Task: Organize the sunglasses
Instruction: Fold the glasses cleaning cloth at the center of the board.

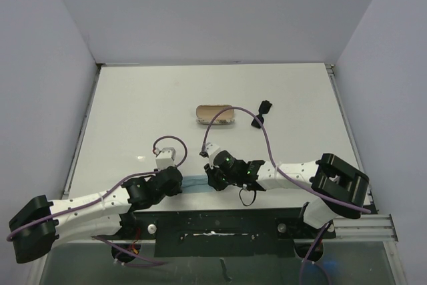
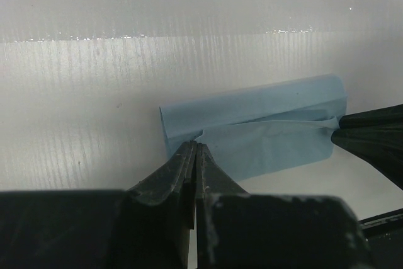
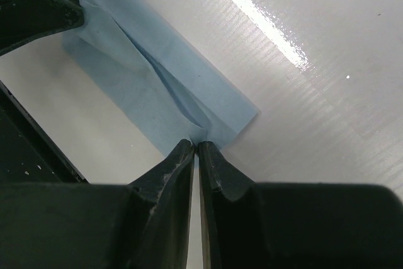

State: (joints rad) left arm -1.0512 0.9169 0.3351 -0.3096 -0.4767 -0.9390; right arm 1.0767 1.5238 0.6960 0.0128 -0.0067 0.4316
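Left fingers point(image 2: 179, 171) pinch one end of the folded blue cloth point(image 2: 264, 137), right fingers point(image 3: 173, 171) are still part open at the other, near the front of the worktop point(image 1: 133, 111); sunglasses point(image 1: 261, 115) lie farther back, right of the case point(image 1: 215, 115).

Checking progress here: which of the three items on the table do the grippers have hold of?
The light blue cloth, pinched at one end; the case and sunglasses lie untouched farther back.
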